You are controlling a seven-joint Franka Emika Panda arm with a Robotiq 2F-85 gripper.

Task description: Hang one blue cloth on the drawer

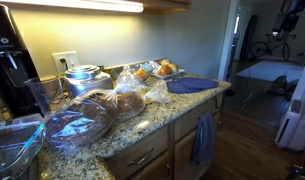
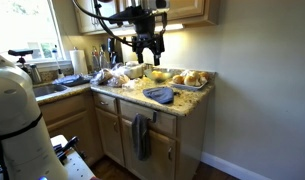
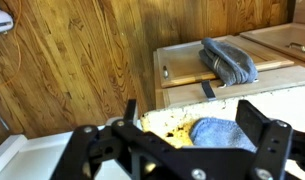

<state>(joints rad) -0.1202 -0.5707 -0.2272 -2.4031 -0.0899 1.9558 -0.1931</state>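
A blue cloth (image 1: 190, 86) lies flat on the granite counter's corner in both exterior views (image 2: 160, 95). In the wrist view it shows light blue (image 3: 227, 133) between my fingers, below them. My gripper (image 2: 147, 48) hangs open and empty above the counter, over the cloth; its two black fingers (image 3: 192, 115) are spread wide. The oak drawer (image 3: 187, 62) sits under the counter edge, also seen in both exterior views (image 1: 189, 122) (image 2: 142, 108). A duller grey-blue towel (image 3: 230, 60) is draped over it (image 2: 141, 135) (image 1: 203, 140).
Bagged bread loaves (image 1: 87, 118) and a tray of fruit and rolls (image 2: 187, 78) crowd the counter (image 1: 142, 128). A coffee machine (image 1: 12, 62) and metal pots (image 1: 84, 76) stand at the back. The wood floor (image 3: 62, 60) lies below.
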